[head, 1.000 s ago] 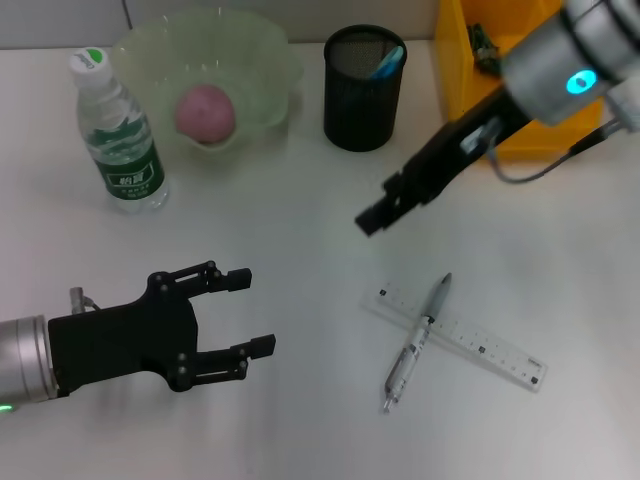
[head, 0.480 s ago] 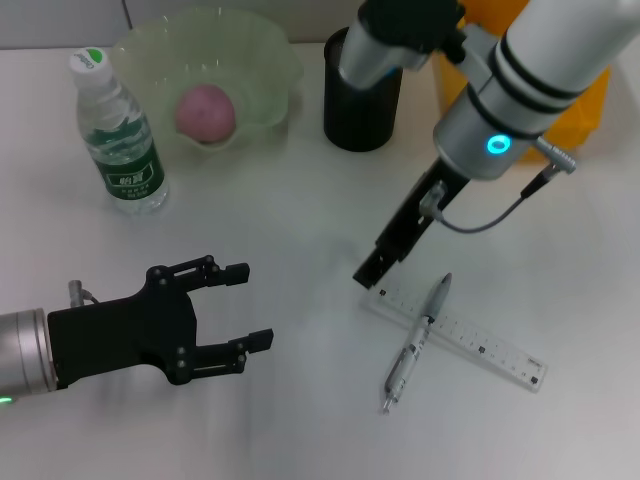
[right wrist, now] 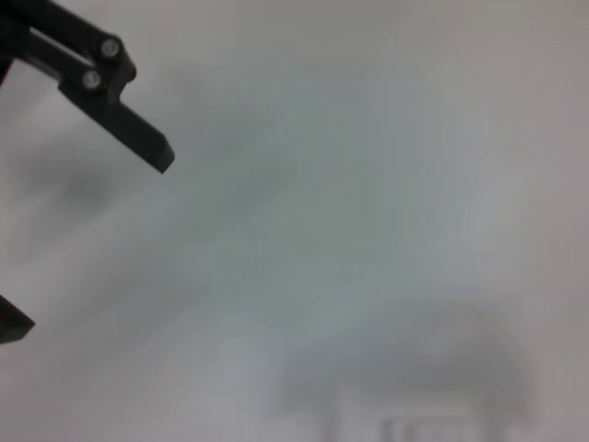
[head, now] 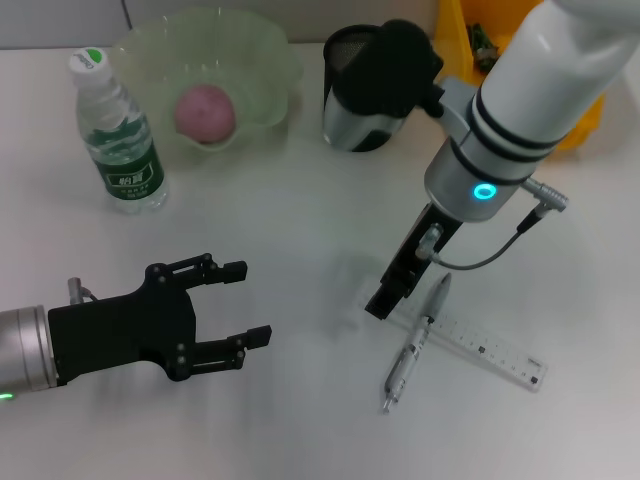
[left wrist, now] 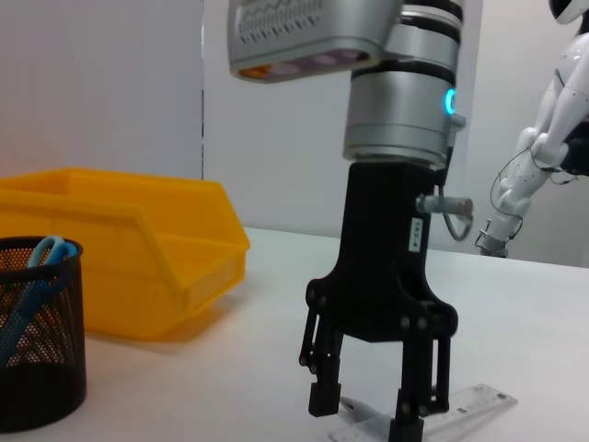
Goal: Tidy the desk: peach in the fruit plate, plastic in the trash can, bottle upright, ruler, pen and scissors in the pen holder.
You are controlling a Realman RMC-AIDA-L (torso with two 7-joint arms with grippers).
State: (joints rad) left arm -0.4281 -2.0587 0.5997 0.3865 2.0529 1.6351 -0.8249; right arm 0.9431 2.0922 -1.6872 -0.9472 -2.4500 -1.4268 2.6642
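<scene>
Over the last 1 s the right tool (head: 384, 300) has travelled from near the pen holder (head: 362, 90) down to the desk (head: 300, 220) and now stands close above the left end of the ruler (head: 480, 348), just beside the pen (head: 412, 348). The left wrist view shows its 2 fingers (left wrist: 324, 398) apart and pointing straight down, their tips at desk level over the ruler's end. Nothing is clamped between them.

The pen lies across the ruler, touching it, and neither item has shifted in that time. The left tool (head: 235, 320) has stayed low over the near-left part of the desk, fingers spread, holding nothing.

The change indicates that the approach to the ruler and pen is nearly complete. The grasp itself is not yet made; which of the 2 items is targeted cannot be told.

Task status as judged from the layout:
- Peach (head: 206, 112): in the fruit plate (head: 262, 50).
- Bottle (head: 118, 135): upright.
- Scissors (left wrist: 35, 276): blue handles visible in the pen holder.
- Ruler and pen: on the desk, outstanding.
</scene>
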